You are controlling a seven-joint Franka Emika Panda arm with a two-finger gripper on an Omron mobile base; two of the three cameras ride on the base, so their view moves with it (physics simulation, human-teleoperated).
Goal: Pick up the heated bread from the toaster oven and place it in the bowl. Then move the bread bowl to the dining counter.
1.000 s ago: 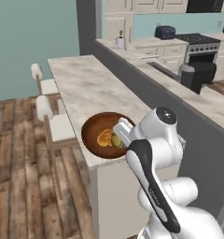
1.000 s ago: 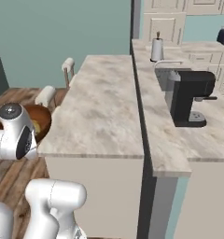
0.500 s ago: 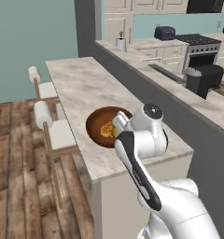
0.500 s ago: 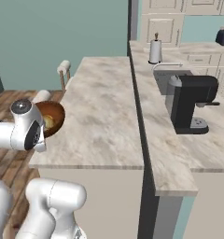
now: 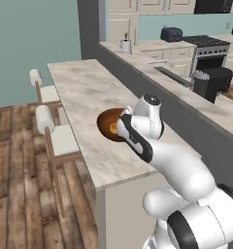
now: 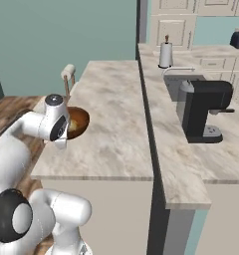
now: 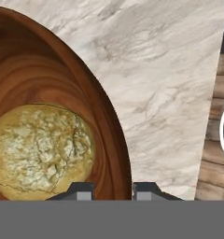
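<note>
Glossy bowl [image 7: 62, 93] now over marble, lumpy bread [image 7: 39, 147]

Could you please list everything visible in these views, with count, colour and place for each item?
bowl: one, glossy brown wood, over the dining counter's near end, its rim between the finger tips.
bread: one, yellowish-olive lump, inside the bowl.
dining counter: one, beige marble top with a dark grey raised side.
stools: two, white cushions on wooden frames, along the counter's outer side.
coffee machine: one, black, on the worktop beyond the raised side.
paper towel roll: one, white, upright at the worktop's far end.
toaster: one, dark blue, on the far counter beside the stove.
stove: one, black-fronted, at the back.
gripper: one, dark tips, shut on the bowl's rim.
</note>
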